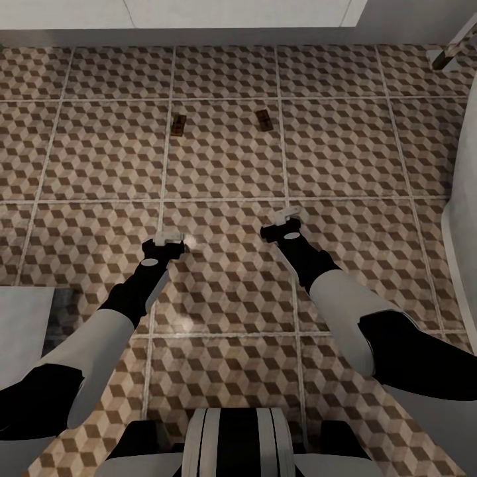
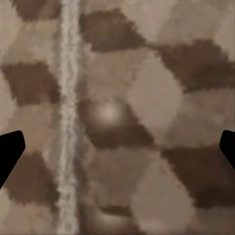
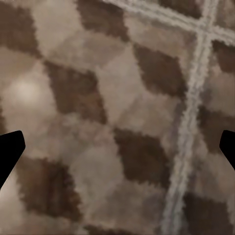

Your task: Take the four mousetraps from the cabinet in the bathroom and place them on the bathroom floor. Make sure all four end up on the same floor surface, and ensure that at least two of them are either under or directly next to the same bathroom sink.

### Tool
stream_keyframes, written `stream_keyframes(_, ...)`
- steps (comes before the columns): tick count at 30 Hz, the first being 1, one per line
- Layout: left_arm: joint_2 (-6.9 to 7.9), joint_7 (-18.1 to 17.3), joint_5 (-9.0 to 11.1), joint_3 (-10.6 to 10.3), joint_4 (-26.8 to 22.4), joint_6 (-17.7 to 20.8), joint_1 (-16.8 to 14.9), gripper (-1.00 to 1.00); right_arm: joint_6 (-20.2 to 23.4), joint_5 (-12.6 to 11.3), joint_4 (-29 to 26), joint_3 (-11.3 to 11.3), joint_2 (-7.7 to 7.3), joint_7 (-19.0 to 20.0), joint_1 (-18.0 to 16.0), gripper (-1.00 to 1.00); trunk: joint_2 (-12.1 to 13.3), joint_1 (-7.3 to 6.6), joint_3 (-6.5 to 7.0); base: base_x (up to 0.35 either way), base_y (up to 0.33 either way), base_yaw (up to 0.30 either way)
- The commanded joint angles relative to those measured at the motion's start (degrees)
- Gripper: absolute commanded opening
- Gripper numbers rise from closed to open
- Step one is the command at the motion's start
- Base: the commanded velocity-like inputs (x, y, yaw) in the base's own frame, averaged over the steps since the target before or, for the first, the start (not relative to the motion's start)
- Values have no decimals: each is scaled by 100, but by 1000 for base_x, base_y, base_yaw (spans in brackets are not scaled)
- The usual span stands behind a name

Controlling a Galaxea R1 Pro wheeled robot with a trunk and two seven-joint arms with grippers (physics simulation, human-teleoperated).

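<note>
Two mousetraps lie flat on the cube-patterned bathroom floor [image 1: 225,159], one [image 1: 178,124] to the left and one [image 1: 264,119] to the right, about a tile apart and close to a white unit [image 1: 199,13] along the far edge. I cannot tell whether that unit is the sink vanity. My left gripper [image 1: 171,236] and right gripper [image 1: 286,218] hover low over the tiles, well short of the traps. Both are open and hold nothing. In the wrist views, dark fingertips [image 2: 11,147] [image 3: 11,147] stand wide apart over bare tile. The cabinet is partly in view.
A curved white fixture [image 1: 464,199] rises along the right side. A pale grey block [image 1: 23,331] sits at the lower left beside my left arm. A small metallic piece [image 1: 450,56] shows at the far right corner. Pale grout lines [image 2: 68,117] cross the floor.
</note>
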Motion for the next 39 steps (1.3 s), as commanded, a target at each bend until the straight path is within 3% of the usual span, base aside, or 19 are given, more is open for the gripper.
stream_keyframes(1,8,48,39,-37,-17,31,-2,100,51,57,-8,23,0,-24,-1,100,-1,-1,-3,0,0,0)
stream_keyframes(5,12,49,35,-37,-42,35,-2,100,49,57,-8,24,0,-25,-1,100,-1,-1,-3,0,0,0)
stream_keyframes(30,-6,46,41,-46,140,47,-2,100,35,55,63,25,0,-25,8,100,32,-65,551,0,0,0)
stream_keyframes(39,12,40,41,-46,551,19,-2,100,-403,57,527,23,0,-25,10,100,44,-88,751,0,0,0)
